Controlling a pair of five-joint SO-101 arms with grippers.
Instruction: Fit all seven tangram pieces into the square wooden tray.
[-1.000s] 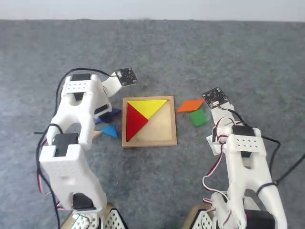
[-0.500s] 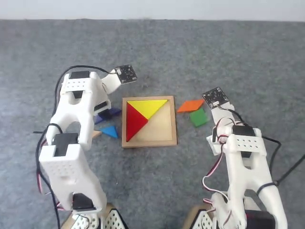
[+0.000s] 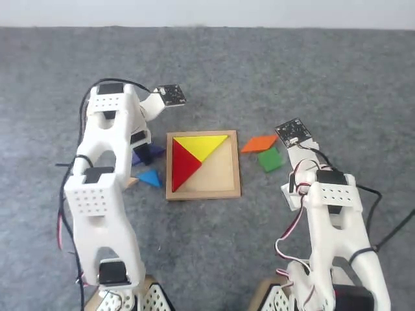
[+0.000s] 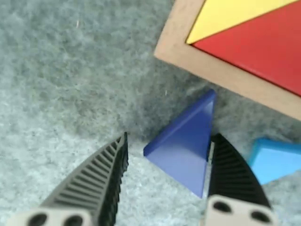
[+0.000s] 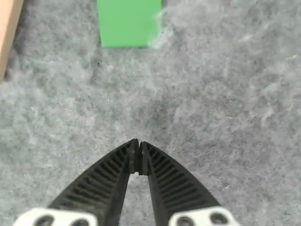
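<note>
Left pincer (image 4: pixel 169 140), apart, straddles the blue triangle (image 4: pixel 186 148), ready to grasp it for the tray (image 4: pixel 235 80); right pincer (image 5: pixel 136 143), together, hangs short of the green piece (image 5: pixel 129 21).

The tabletop (image 3: pixel 292 71) is showing mottled grey. The tray (image 3: pixel 202 194) is showing pale wood, with a yellow triangle (image 3: pixel 201 146) and a red triangle (image 3: pixel 183 163) inside. A dark blue triangle (image 4: pixel 186 146) and a light blue triangle (image 3: pixel 150 177) are lying at its left, an orange piece (image 3: pixel 259 143) and a green piece (image 3: pixel 269 159) at its right. The left gripper (image 4: pixel 169 139) is looking black and ribbed.
</note>
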